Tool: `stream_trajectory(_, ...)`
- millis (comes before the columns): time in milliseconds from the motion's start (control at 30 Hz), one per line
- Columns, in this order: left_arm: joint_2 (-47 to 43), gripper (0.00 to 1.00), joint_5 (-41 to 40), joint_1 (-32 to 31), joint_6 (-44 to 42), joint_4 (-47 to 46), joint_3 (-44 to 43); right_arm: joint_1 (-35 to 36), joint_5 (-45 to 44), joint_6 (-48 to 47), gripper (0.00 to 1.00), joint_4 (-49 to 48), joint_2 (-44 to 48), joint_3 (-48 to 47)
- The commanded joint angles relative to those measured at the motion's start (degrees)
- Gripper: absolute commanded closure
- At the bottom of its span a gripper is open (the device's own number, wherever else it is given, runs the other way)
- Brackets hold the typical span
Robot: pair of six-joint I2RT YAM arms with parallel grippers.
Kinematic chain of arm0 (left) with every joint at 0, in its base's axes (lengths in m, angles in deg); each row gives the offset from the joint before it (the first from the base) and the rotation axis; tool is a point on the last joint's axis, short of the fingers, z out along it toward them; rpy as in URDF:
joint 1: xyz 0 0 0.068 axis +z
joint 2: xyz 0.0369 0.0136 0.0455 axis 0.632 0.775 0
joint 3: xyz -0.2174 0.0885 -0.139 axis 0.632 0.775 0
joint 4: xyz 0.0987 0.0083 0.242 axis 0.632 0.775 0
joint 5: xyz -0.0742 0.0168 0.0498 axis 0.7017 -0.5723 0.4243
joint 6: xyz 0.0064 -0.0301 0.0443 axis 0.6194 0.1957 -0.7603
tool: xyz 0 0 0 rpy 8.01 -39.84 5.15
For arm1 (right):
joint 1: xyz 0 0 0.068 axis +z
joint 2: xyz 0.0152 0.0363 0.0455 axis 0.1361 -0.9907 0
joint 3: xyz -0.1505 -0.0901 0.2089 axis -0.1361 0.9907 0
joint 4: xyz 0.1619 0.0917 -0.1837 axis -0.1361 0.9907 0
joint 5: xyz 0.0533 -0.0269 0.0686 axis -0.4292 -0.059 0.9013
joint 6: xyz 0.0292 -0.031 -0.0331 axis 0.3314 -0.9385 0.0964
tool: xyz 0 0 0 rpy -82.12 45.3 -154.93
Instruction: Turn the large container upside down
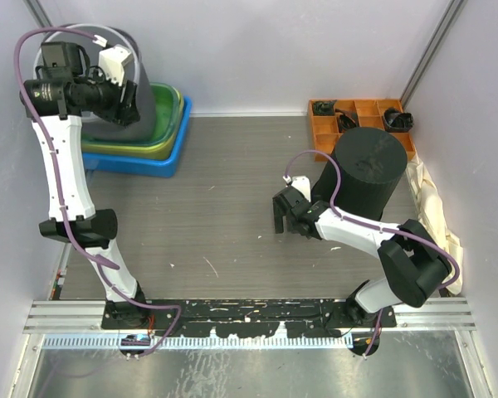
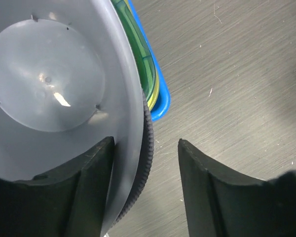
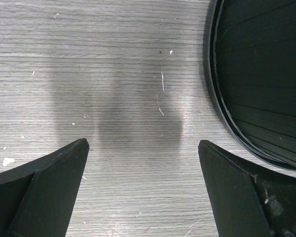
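Nearest, the right gripper [image 3: 143, 144] gapes wide over the streaked, wood-grained table [image 3: 113, 49], just beside a matte black cylinder [image 1: 365, 170] whose lipped rim only the right wrist view shows. Far back left, the left gripper [image 2: 145, 142] stands released astride the thin wall of the smooth grey container [image 2: 44, 74], which sits on stacked blue and green trays [image 1: 162, 153]; its round floor shows only from the left wrist
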Motion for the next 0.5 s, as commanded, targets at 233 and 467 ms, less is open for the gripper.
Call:
stream_trajectory(233, 0.77, 0.40, 1.93, 0.03, 8.48, -2.55, -4.22, 0.29, 0.38, 0.73, 0.00, -0.27, 2.15, -0.37)
stream_trajectory(467, -0.77, 0.64, 4.66, 1.03, 13.05, -5.17, -4.76, 0.27, 2.55, 0.27, 0.00, -0.97, -0.33, -0.98)
